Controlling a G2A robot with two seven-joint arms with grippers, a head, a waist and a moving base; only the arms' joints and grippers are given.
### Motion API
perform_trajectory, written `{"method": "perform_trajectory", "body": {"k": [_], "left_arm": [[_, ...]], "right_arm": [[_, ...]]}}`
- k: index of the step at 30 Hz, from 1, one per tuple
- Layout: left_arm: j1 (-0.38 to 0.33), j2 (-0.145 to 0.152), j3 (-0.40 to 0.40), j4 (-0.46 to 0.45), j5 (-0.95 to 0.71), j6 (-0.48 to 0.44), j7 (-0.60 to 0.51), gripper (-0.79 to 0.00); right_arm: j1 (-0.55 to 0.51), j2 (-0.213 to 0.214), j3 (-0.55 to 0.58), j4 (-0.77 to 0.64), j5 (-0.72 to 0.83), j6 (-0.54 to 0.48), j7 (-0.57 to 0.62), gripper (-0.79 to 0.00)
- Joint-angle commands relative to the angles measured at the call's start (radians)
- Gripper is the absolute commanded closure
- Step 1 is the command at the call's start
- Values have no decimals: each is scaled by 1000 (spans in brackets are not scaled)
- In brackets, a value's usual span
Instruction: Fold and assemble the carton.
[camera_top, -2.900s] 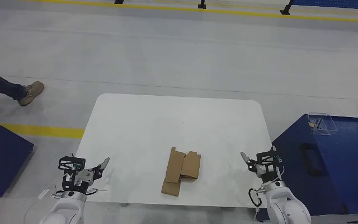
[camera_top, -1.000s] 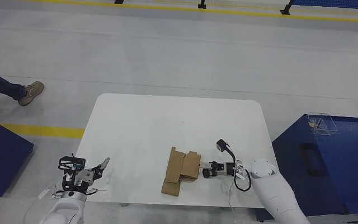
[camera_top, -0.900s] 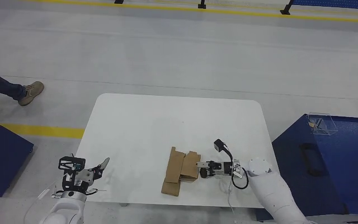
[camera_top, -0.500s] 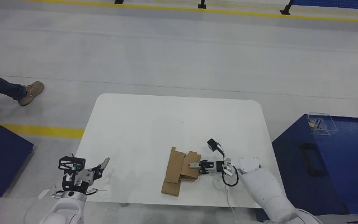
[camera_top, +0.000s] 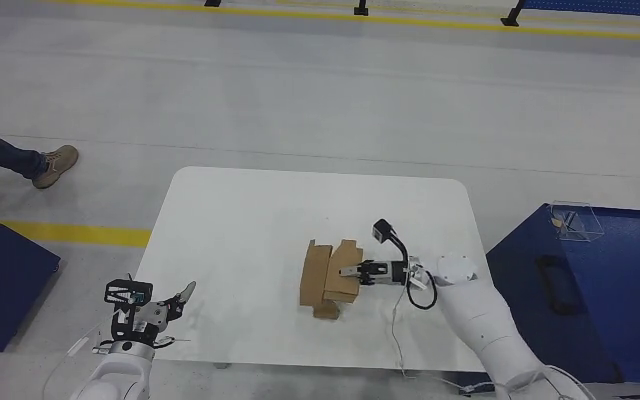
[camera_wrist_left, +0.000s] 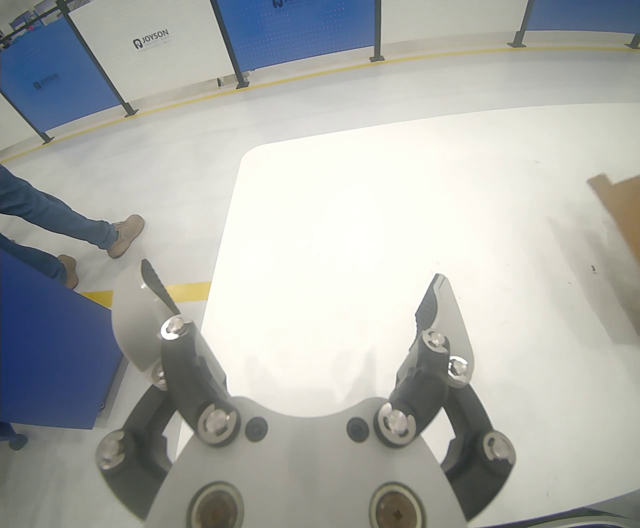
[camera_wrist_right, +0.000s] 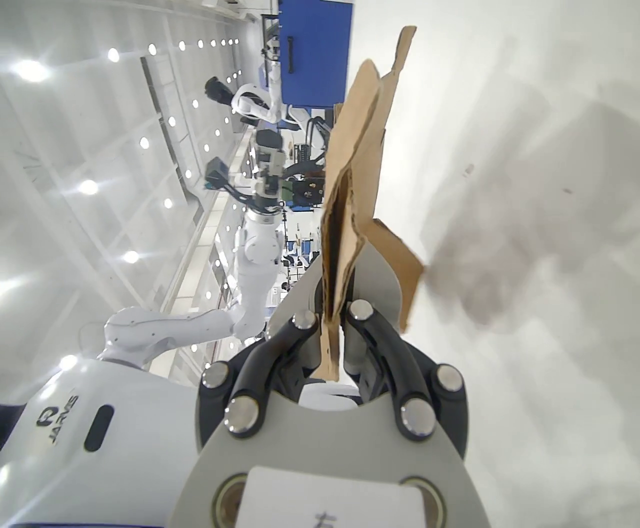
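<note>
Our right gripper (camera_top: 346, 272) clamps the flat brown cardboard carton (camera_top: 322, 276) by its edge, mid white tabletop (camera_top: 240, 215). Our left gripper (camera_wrist_left: 295, 292) gapes wide, well apart.

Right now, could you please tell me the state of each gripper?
Left gripper: jaws open, holding nothing.
Right gripper: jaws shut on the carton.

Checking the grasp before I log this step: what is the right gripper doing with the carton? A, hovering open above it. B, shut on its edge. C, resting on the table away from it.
B: the right wrist view shows the right gripper shut on the carton, with a cardboard edge pinched in it.
</note>
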Motion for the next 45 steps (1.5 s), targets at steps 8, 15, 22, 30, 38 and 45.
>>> {"method": "perform_trajectory", "body": {"k": [8,15,22,30,38,45], "left_arm": [[0,0,0,0,0,0,0,-785],[0,0,0,0,0,0,0,-785],[0,0,0,0,0,0,0,-785],[0,0,0,0,0,0,0,-785],[0,0,0,0,0,0,0,-785],[0,0,0,0,0,0,0,-785]], "right_arm": [[-161,117,248,-661,16,134,90,0],[-169,138,329,-926,38,274,69,0],[-155,146,340,-988,85,340,110,0],[-155,146,340,-988,85,340,110,0],[-155,146,340,-988,85,340,110,0],[-155,146,340,-988,85,340,110,0]]}}
